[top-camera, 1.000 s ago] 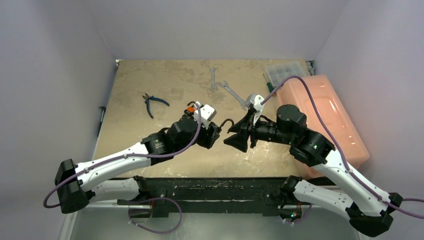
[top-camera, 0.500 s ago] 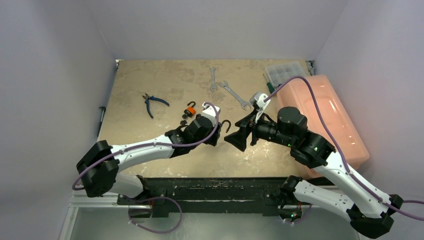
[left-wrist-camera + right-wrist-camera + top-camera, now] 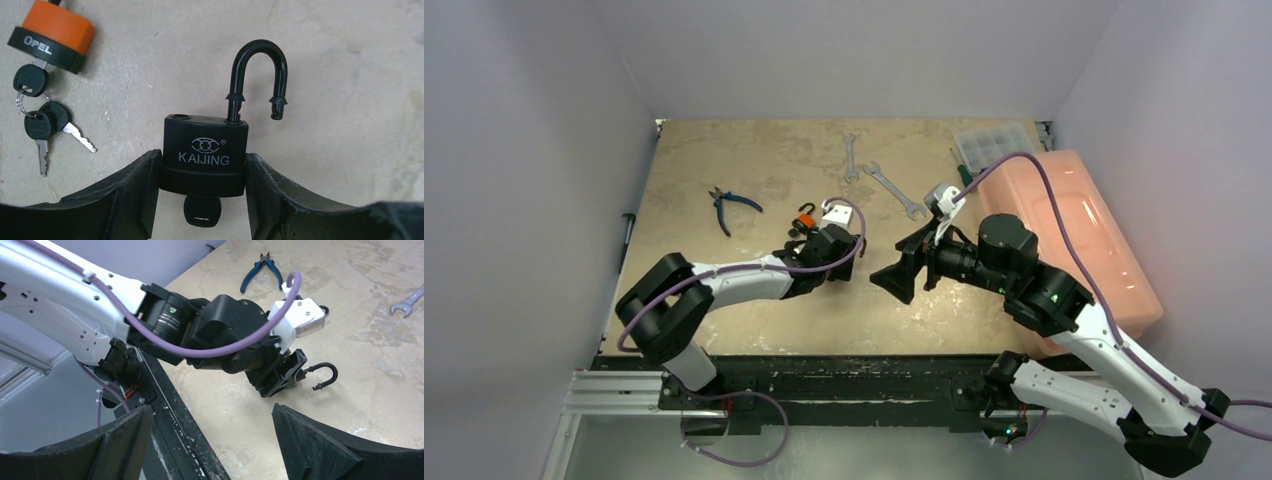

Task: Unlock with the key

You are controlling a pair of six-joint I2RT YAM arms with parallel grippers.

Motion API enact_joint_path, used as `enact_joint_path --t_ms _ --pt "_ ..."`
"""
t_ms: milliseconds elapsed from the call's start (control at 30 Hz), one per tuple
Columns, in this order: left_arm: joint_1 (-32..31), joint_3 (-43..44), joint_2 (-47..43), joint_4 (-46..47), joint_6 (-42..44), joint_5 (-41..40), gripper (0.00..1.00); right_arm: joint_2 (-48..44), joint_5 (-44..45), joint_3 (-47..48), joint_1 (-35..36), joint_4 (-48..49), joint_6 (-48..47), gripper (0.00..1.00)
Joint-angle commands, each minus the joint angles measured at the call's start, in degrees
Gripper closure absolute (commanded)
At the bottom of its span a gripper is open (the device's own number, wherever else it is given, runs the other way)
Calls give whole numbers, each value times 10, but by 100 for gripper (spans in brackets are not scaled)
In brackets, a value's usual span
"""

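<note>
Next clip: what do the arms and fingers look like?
The left arm and right arm have white shells, black joints and black bases. A purple cable runs along each to a white wrist camera block. The fingers are black, broad and wedge-shaped, with scuffed faces. A green light glows on a left-arm joint.

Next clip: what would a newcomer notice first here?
The black padlock, gripped by the left tool low in the left wrist view, with its shackle sprung open and a key in its base. An orange padlock with keys lies at upper left; the right tool gapes empty opposite.
</note>
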Motion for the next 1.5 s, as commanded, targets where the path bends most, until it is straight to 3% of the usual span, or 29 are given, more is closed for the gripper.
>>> enact_joint_path --t_ms 0,367,567,767,1000,1200,1467 --pt "25 49 31 41 -42 -48 100 1 6 -7 2 34 11 1" --pt "58 130 112 -45 -125 -104 97 12 2 -11 2 37 11 1" --pt "60 146 131 -49 -147 -102 45 17 -5 -12 2 35 10 1" --pt "59 134 108 -38 -153 -96 15 23 -8 -7 2 30 6 1" --pt "59 118 57 -36 -144 -87 8 14 36 -9 2 37 22 1" --pt "60 97 -8 -28 -110 -78 7 -30 83 -63 2 112 47 1" --pt "59 85 -77 -37 -61 -80 7 -14 252 -42 2 87 86 1"
